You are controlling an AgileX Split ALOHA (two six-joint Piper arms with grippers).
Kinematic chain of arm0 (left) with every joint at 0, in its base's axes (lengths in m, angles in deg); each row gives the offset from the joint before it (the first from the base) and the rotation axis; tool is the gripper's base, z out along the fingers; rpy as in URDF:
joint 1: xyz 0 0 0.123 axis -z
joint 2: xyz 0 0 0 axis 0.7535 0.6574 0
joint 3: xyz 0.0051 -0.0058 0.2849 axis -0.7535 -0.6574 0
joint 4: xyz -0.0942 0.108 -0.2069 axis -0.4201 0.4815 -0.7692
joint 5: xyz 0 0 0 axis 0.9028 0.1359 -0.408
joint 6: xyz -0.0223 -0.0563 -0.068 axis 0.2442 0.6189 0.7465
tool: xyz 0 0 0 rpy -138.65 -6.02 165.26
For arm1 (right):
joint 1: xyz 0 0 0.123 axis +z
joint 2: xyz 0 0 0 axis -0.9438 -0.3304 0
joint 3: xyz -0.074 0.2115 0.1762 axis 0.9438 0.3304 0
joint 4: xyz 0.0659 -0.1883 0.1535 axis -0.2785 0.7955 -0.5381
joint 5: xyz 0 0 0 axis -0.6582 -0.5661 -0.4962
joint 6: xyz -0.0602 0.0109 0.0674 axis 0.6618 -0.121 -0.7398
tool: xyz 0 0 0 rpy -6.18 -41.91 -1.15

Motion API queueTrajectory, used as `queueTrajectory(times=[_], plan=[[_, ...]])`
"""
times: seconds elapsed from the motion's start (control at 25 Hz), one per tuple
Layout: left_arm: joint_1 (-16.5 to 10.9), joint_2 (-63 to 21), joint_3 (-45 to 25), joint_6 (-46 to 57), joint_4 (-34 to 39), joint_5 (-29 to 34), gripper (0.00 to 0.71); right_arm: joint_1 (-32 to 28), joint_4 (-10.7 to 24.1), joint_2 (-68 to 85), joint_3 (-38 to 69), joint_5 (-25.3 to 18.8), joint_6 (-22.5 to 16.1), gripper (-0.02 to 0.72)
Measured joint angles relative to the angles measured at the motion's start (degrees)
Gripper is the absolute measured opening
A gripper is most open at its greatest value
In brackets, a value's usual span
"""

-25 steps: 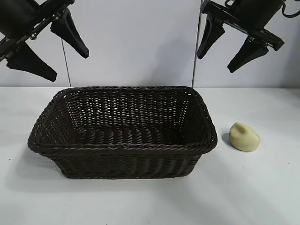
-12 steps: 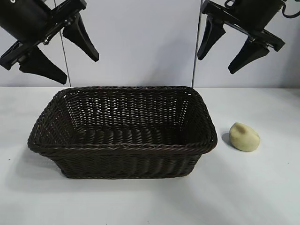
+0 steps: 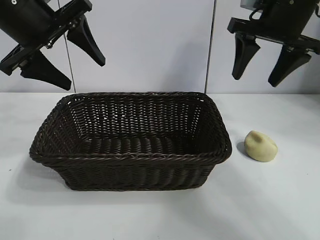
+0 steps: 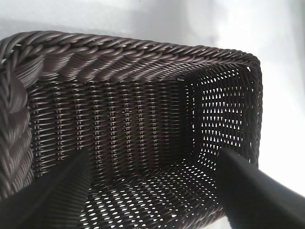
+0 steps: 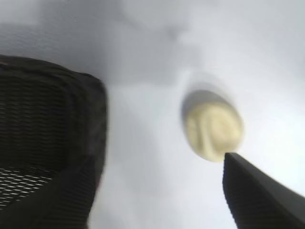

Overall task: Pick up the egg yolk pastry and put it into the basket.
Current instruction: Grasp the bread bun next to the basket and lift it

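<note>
The egg yolk pastry [image 3: 260, 145], a small pale yellow lump, lies on the white table just right of the basket [image 3: 35, 145]; it also shows in the right wrist view [image 5: 213, 131]. The dark brown wicker basket stands at the table's middle and holds nothing; its rim shows in the left wrist view [image 4: 119, 47] and the right wrist view [image 5: 97, 102]. My right gripper [image 3: 256, 79] hangs open and empty high above the pastry. My left gripper [image 3: 85, 75] is open and empty, high above the basket's left end.
The white table [image 3: 280, 200] runs out to the front and right of the basket. A pale wall with two thin vertical poles [image 3: 209, 55] stands behind.
My right gripper has swung to the right and come lower, toward the spot above the pastry. My left gripper shifted a little to the right earlier and now holds still.
</note>
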Motion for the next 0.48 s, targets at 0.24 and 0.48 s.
queueTrajectory(times=[0.24,0.48], plan=[[0.0,0.0,0.0,0.0,0.0,0.0,0.533,0.0,0.12,-1.48,0.0,0.0,-0.56,0.54],[0.0,0.0,0.0,0.0,0.0,0.0,0.533,0.0,-2.17,-6.12,0.24,0.05,-0.56,0.54]])
